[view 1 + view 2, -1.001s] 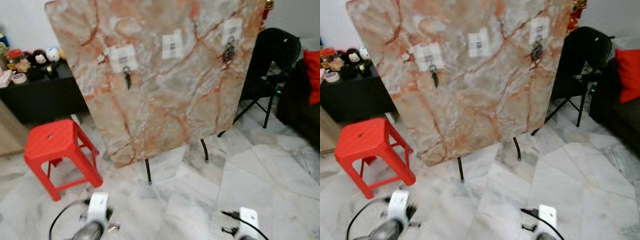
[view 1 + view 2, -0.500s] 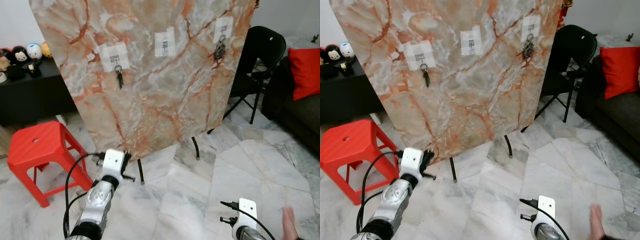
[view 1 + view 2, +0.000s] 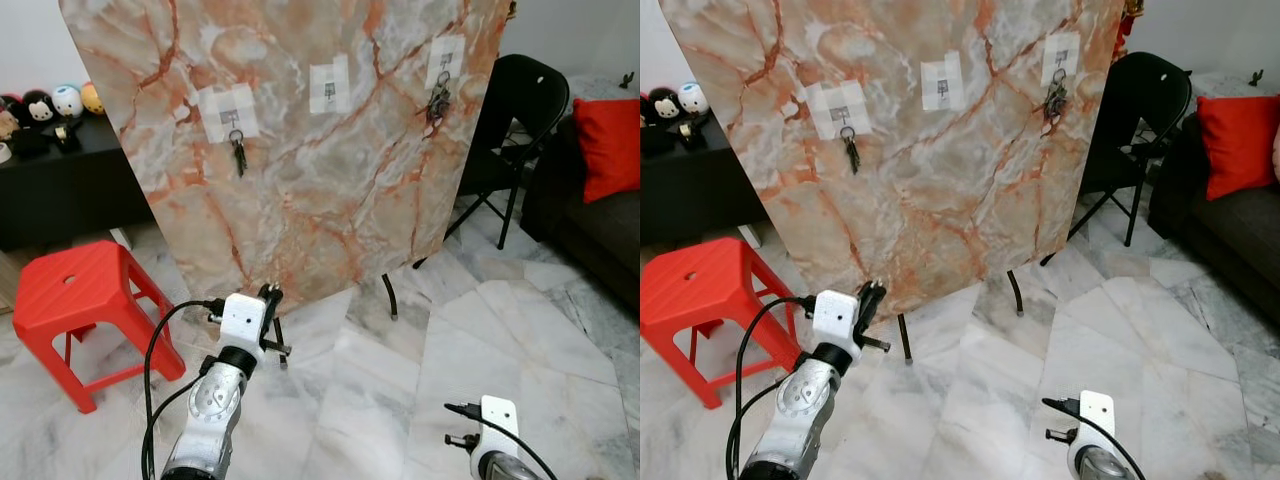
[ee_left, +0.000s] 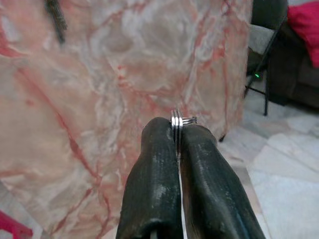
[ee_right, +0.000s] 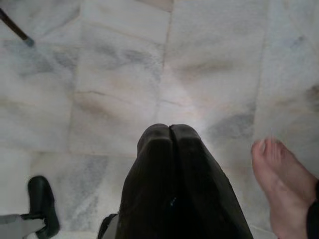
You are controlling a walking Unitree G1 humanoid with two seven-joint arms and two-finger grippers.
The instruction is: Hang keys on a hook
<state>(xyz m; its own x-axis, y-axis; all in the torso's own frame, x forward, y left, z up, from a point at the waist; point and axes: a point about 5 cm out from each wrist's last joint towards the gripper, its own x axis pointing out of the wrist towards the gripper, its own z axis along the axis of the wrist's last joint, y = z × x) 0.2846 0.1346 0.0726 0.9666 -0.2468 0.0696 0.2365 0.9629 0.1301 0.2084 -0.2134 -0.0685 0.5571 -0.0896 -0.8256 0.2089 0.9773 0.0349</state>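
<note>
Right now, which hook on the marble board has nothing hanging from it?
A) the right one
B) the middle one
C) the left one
B: the middle hook is bare, while a key hangs from the left hook and a bunch of keys from the right one.

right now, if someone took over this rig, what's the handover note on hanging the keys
Left gripper: shut on a key ring, raised low in front of the marble board.
Right gripper: shut, holds nothing, hanging idle over the floor; a person's bare foot is close by.
Board: three taped hooks. Left hook has a key, right hook has a key bunch, middle hook is free.
Done: keys picked up.
Left: lift to the middle hook, slip the ring on, release.
</note>
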